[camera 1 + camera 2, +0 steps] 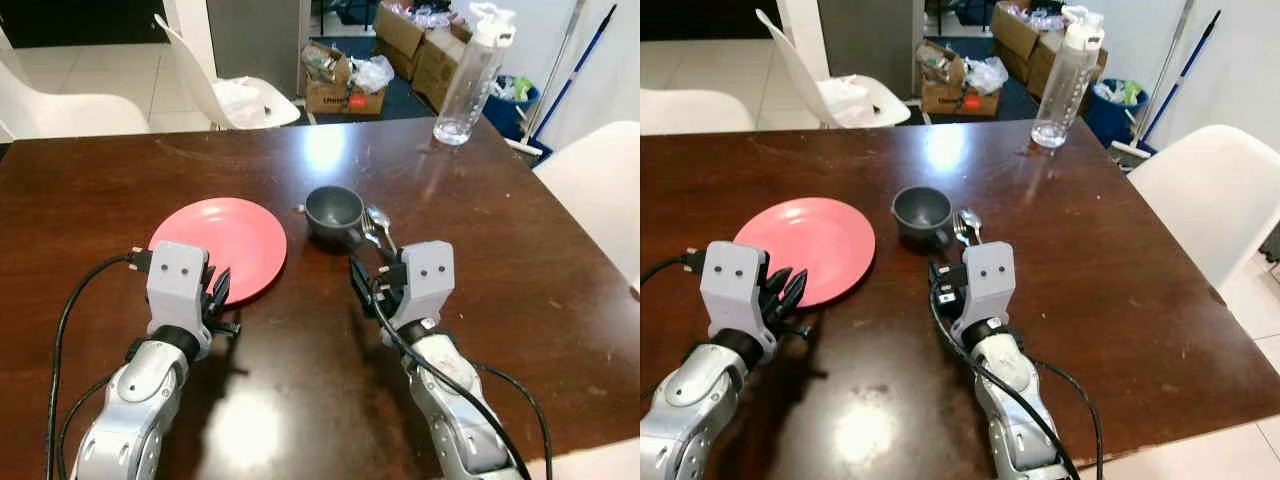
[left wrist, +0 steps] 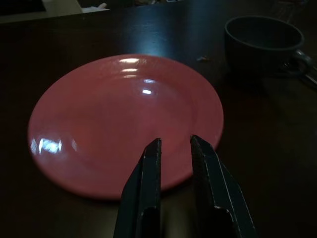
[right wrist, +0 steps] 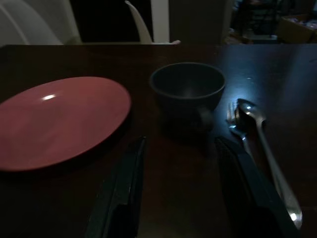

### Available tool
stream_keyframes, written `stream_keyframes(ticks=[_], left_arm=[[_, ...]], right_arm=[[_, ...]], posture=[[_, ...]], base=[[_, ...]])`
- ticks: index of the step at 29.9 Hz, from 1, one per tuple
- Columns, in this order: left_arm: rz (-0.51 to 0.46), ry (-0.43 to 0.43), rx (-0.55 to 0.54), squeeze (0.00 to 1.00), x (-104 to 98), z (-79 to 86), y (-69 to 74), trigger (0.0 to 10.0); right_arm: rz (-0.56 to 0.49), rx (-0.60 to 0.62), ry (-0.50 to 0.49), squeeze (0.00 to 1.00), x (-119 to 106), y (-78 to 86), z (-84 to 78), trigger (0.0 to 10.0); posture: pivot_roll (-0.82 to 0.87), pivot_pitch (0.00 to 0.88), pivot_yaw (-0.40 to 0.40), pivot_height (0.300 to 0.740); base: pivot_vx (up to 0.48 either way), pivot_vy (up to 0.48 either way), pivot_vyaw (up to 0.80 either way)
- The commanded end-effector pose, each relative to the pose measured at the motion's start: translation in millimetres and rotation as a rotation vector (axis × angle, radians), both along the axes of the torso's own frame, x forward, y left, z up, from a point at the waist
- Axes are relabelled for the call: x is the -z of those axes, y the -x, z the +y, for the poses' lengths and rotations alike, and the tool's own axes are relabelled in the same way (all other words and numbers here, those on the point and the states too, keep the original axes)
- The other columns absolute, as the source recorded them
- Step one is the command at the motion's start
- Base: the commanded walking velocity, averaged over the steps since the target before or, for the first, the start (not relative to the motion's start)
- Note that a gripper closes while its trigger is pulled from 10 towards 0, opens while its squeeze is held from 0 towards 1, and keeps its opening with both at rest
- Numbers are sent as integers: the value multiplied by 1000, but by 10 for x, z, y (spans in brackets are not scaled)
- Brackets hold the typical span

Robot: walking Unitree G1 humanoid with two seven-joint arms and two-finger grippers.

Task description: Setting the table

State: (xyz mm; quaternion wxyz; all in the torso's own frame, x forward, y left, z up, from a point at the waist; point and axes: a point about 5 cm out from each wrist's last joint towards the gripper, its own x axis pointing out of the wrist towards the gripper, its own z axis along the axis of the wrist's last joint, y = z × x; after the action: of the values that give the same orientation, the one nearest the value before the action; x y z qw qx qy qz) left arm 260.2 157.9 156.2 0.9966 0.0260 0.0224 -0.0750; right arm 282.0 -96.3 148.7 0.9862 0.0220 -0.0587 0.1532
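left pincer at pink plate

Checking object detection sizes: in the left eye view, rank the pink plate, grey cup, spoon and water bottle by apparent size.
1. pink plate
2. water bottle, though farther from the camera, so unsure
3. grey cup
4. spoon

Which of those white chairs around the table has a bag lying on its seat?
The white chair at the table's far side, its seat holding a crumpled plastic bag. The chair beside it and the one on the right have bare seats.
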Motion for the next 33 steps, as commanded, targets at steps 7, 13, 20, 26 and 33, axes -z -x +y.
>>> stream_keyframes(ticks=[7,13,20,26,33], left_arm=[[12,5,6,0,38,-10,31,10000],[12,4,11,0,34,-13,31,10000],[9,5,12,0,36,-20,34,10000],[11,3,14,0,43,-31,35,10000],[14,2,16,0,50,-32,38,10000]], right_arm=[[13,6,-5,0,44,10,-6,10000],[16,11,-7,0,51,18,-8,10000],[16,10,-6,0,55,22,-9,10000],[24,10,-8,0,62,21,-9,10000],[44,16,-29,0,73,9,-18,10000]], posture=[[1,61,36,740],[-1,67,39,740],[-2,69,39,740],[-2,72,36,740],[-3,71,33,740]], base=[[-371,0,0],[-361,0,0],[-182,0,0],[0,0,0],[0,0,-682]])
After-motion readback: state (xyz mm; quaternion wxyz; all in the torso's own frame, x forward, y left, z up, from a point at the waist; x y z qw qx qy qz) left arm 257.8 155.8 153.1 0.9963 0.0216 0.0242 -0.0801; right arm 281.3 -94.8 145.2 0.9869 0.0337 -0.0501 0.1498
